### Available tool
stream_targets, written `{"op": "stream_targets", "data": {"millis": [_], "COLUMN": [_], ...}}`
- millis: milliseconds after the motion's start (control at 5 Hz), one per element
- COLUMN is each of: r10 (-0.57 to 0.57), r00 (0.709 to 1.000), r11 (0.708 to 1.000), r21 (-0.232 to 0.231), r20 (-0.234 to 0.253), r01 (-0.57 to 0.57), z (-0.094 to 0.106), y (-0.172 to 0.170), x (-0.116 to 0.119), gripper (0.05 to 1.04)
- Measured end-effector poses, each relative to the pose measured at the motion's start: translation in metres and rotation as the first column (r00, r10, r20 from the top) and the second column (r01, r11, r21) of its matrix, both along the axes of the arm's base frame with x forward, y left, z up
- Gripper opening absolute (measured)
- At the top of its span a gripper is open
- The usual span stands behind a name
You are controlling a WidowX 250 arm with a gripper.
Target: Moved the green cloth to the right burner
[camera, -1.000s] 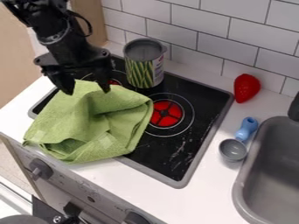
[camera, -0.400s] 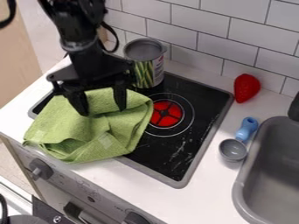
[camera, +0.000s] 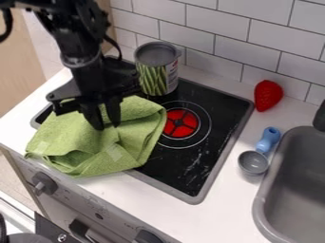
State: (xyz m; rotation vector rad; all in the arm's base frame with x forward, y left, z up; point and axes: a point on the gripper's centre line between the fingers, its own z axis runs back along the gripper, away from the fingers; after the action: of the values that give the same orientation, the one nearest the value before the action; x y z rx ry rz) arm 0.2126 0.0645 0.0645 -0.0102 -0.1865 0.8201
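We note the rumpled green cloth (camera: 66, 135) across the black, grey-rimmed stovetop's (camera: 177, 171) front edge, near its left corner — black two-finger gripper (camera: 106, 126) at the folds, jaws narrowly apart.

The jointed black robot arm (camera: 66, 35) is dark throughout, its chunky segments catching small greyish glints (the plastic or metal looks slightly glossy). Above the broad black two-finger gripper (camera: 108, 126) sits a rounded, blocky wrist joint (camera: 79, 61) with pale flecks around it, too small to tell whether they are screws. A thin black cable (camera: 117, 47) bows out beside the arm, above the gripper; farther up and to the gripper's left in the view, a thicker black cable loop (camera: 9, 23) hangs down. The gripper's wide crosspiece has a rounded end.
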Motion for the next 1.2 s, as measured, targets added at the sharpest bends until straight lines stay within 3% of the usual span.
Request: {"op": "stream_targets", "data": {"millis": [200,600,800,1000,1200], "r10": [0.02,0.071,-0.001,-0.077,-0.085], "r00": [1.0,0.997,0.999,0.997,0.996], "r11": [1.0,0.996,0.999,0.994,0.993], "r21": [0.02,0.065,0.047,-0.079,-0.088], "r20": [0.007,-0.033,-0.039,-0.031,-0.037], "r01": [-0.02,-0.069,0.003,0.075,0.082], "z": [-0.008,-0.039,-0.043,-0.045,-0.045], "y": [0.005,0.01,0.012,0.008,-0.002], "x": [0.005,0.013,0.018,0.025,0.024], "gripper": [0.054,0.052,0.052,0.052,0.052]}}
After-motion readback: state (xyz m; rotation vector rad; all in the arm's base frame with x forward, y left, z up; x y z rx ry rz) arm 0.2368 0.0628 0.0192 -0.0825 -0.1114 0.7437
